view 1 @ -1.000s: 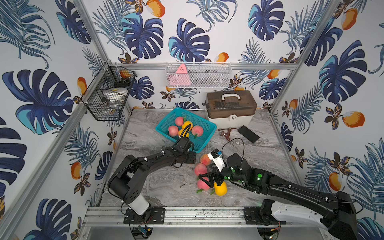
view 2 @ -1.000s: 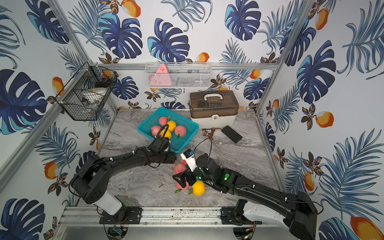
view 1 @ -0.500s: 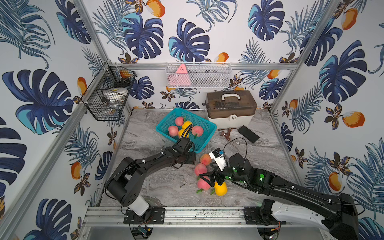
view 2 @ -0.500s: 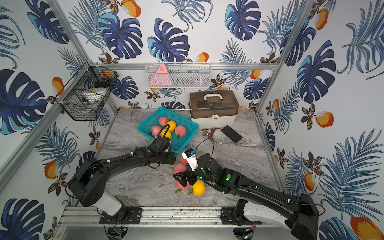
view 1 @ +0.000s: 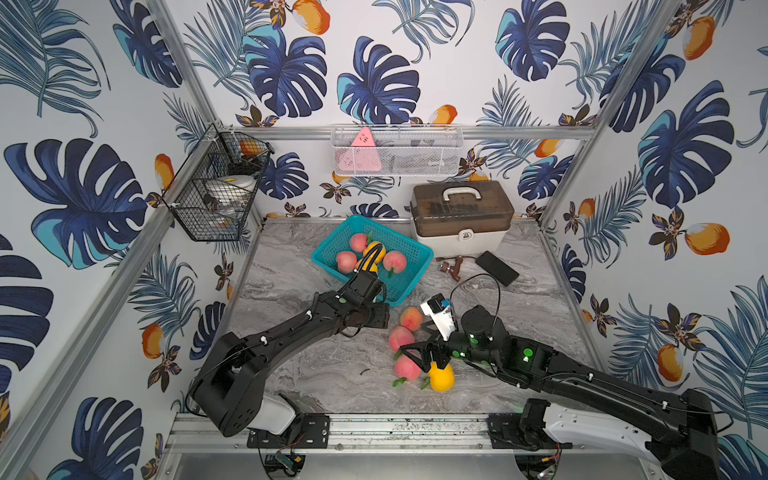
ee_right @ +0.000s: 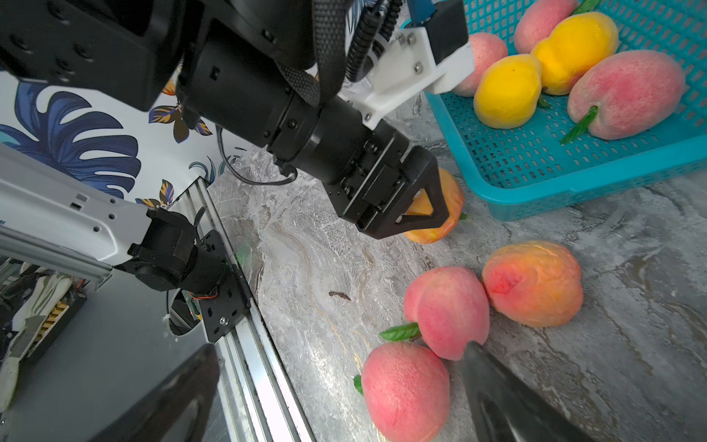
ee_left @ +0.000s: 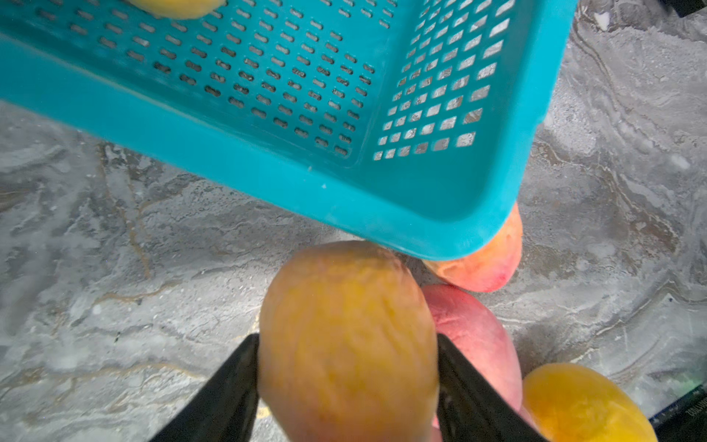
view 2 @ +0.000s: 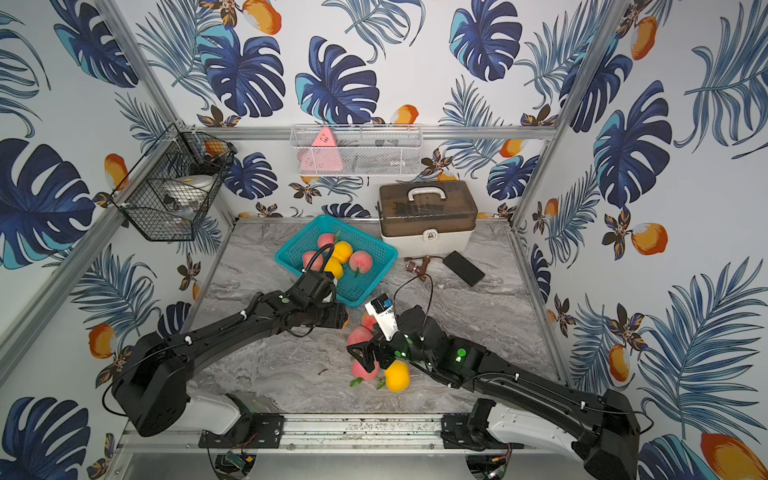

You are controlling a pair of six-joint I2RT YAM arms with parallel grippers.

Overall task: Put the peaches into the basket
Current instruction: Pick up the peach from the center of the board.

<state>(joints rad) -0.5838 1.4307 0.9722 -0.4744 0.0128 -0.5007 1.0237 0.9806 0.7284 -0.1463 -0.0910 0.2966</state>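
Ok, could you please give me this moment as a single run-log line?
left gripper: shut on orange peach beside basket | right gripper: open over pink peach | basket: five peaches inside | table: four loose peaches

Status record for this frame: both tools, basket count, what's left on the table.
left tool: shut on a yellow-orange peach, beside the basket's near corner
right tool: open, holding nothing, over the loose peaches
basket: five peaches inside, three pink, two yellow
loose peaches: four on the table, three pinkish, one yellow
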